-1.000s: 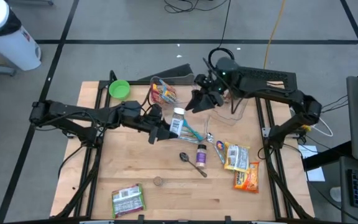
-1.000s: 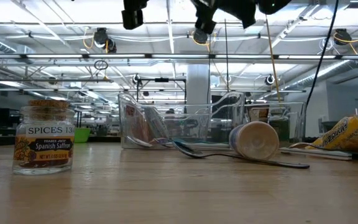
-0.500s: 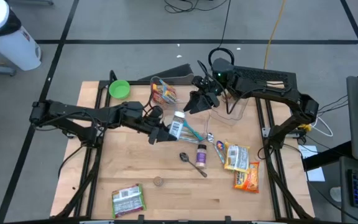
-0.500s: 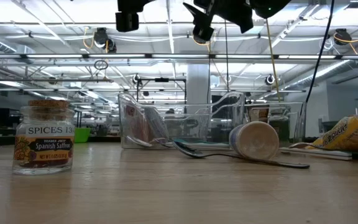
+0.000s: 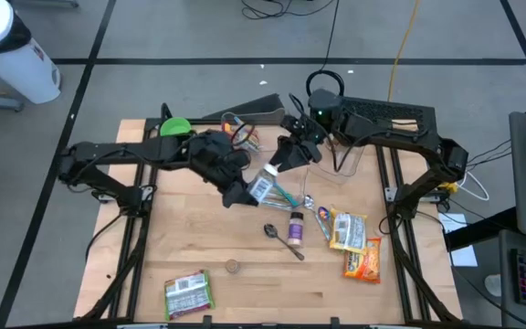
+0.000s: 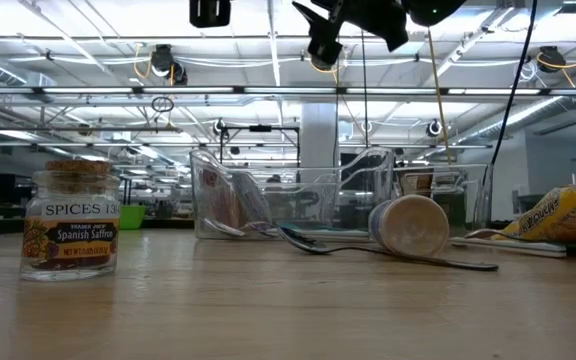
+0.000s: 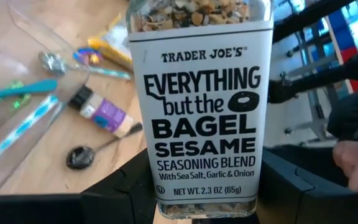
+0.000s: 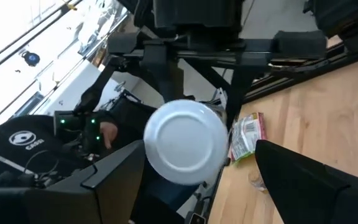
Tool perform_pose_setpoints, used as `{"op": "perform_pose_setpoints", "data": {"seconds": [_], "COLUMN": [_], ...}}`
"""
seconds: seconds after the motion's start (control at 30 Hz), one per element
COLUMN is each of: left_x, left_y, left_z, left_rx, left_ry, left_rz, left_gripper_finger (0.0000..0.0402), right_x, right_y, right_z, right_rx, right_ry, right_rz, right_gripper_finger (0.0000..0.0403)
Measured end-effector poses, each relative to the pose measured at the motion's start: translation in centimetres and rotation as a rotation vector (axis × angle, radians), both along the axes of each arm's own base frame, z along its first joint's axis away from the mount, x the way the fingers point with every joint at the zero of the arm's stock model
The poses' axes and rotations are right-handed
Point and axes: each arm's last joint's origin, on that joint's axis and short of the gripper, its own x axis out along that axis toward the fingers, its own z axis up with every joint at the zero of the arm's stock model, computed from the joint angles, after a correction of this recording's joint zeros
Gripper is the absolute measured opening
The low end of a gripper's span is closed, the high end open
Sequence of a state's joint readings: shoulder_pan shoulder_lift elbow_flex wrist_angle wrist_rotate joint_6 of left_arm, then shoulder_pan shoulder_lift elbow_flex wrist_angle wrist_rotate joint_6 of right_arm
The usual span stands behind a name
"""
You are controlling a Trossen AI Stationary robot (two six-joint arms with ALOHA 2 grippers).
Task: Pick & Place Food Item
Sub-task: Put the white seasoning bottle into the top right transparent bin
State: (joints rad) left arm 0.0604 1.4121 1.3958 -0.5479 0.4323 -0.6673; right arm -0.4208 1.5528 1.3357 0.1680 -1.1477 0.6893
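White label with black lettering on the seasoning jar (image 7: pixel 201 106); purple label on the small bottle (image 7: pixel 102 112) beside it; green bowl (image 5: pixel 173 127); pale wooden table (image 5: pixel 245 247).

Seasoning jar (image 7: pixel 201 106) lid cut off in left wrist view; low view crops both arms.

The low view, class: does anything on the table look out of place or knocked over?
Yes. The small purple-labelled bottle lies on its side beside the spoon, its round end toward the camera, while the saffron jar stands upright. Nothing looks spilled.
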Motion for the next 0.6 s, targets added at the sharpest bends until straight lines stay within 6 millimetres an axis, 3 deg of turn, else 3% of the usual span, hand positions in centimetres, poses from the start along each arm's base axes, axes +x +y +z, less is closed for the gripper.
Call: {"op": "perform_pose_setpoints", "data": {"seconds": [0.17,0.6], "left_x": [0.9,0.6], "left_y": [0.8,1.3], "left_z": [0.1,0.0], "left_rx": [-0.025,-0.082], "left_ry": [0.045,0.096], "left_rz": [-0.028,-0.033], "left_gripper_finger": [0.0205,0.0205], "right_x": [0.3,0.7], "right_y": [0.8,1.9], "right_z": [0.0,0.0], "right_rx": [-0.016,-0.023], "right_ry": [-0.015,-0.017], "right_rz": [0.027,0.036], "right_gripper_finger": [0.0298,0.0293]}}
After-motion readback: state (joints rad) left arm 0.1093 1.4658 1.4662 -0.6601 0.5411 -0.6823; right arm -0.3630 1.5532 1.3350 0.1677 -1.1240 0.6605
